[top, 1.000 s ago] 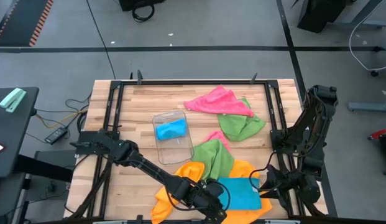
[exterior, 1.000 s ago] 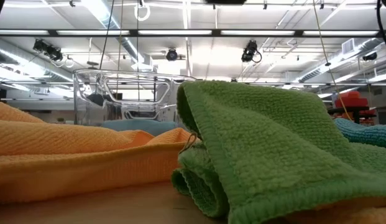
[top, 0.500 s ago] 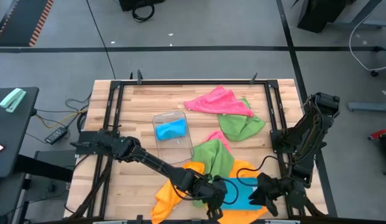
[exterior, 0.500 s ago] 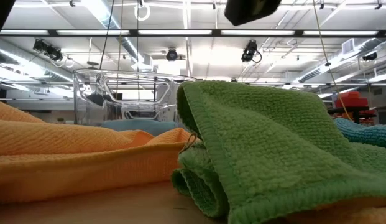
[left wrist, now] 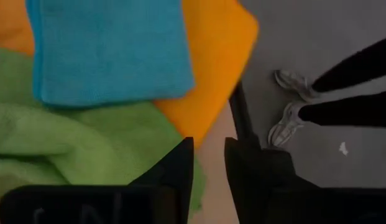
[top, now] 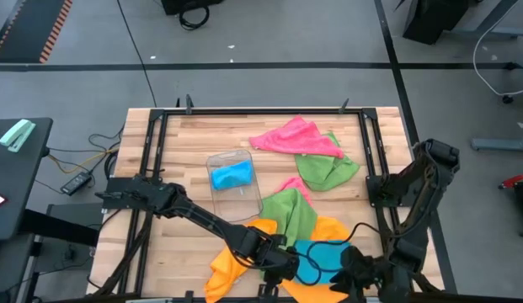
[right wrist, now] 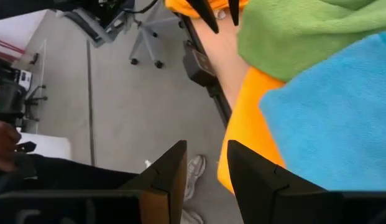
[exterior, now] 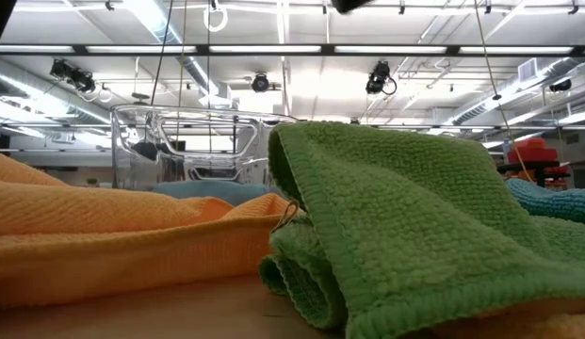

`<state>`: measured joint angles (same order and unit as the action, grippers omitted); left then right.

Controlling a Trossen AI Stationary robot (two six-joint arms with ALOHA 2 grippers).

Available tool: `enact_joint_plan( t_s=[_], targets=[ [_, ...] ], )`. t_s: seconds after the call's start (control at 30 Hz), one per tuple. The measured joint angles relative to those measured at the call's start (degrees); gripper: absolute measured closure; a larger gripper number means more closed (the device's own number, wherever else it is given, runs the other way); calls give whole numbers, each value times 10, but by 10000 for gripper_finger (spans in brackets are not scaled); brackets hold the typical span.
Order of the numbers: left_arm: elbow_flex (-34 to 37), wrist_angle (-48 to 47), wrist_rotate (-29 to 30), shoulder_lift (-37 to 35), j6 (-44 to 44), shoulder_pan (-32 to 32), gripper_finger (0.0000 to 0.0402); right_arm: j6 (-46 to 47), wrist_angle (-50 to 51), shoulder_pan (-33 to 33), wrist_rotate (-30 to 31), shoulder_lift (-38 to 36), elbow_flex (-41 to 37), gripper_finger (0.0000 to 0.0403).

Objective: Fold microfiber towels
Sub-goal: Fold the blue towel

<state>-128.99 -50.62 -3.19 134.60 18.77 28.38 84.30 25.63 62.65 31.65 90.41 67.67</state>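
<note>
A folded sky-blue towel (top: pixel 327 255) lies on a spread orange towel (top: pixel 232 265) near the table's near edge, next to a crumpled green towel (top: pixel 291 214) that fills the low view (exterior: pixel 414 226). Farther back, a pink towel (top: pixel 293 136) and another green one (top: pixel 328 170) lie bunched together. My left gripper (left wrist: pixel 208 146) hovers over the near edge left of the blue towel, its fingers a little apart with nothing between them. My right gripper (right wrist: pixel 208 152) hovers at the blue towel's right, open and empty.
A clear plastic tray (top: pixel 236 195) holding a blue cloth (top: pixel 232 175) stands mid-table. Black frame rails (top: pixel 152 143) run along the table's sides. A person's shoes (left wrist: pixel 291 118) show on the floor past the near edge. Bare wood lies at the far left.
My right gripper has moved toward the table's left and near edge and risen a little, closing in on the blue towel's right side. My left gripper has rolled about its own axis and shifted slightly left. The towels lie as before.
</note>
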Motion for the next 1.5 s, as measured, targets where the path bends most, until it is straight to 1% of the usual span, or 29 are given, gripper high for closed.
enact_joint_plan(
  t_s=[0.17, 0.33, 0.47, 0.57, 0.83, 1.03, 1.17, 1.27, 1.37, 1.43, 1.5],
  targets=[
    [0, -5, 13, -15, 3, 4, 318, 2, 44, -4, 0, 52, 61, 279],
    [0, -18, 19, -40, 47, 3, 329, -3, 74, -9, 0, 101, 112, 279],
    [0, -28, 23, -64, 31, 12, 335, -33, 108, -16, 5, 135, 159, 279],
    [0, -35, 24, -70, 30, 17, 335, -28, 122, -19, 9, 153, 187, 279],
    [0, -126, 27, -74, -32, 10, 334, -15, 124, -19, 14, 176, 211, 279],
    [0, -142, 27, -74, -75, 9, 339, -25, 125, -39, 38, 198, 211, 279],
    [0, -175, 27, -74, -114, 9, 336, -27, 130, -58, 43, 208, 211, 279],
    [0, -228, 28, -74, -125, 9, 334, -31, 128, -71, 27, 217, 211, 278],
    [0, -284, 46, -74, -138, 11, 337, -47, 134, -85, -17, 232, 211, 271],
    [0, -298, 69, -74, -147, 15, 341, -51, 136, -94, -41, 241, 210, 260],
    [0, -299, 80, -74, -150, 17, 347, -69, 136, -102, -57, 248, 210, 247]
  ],
)
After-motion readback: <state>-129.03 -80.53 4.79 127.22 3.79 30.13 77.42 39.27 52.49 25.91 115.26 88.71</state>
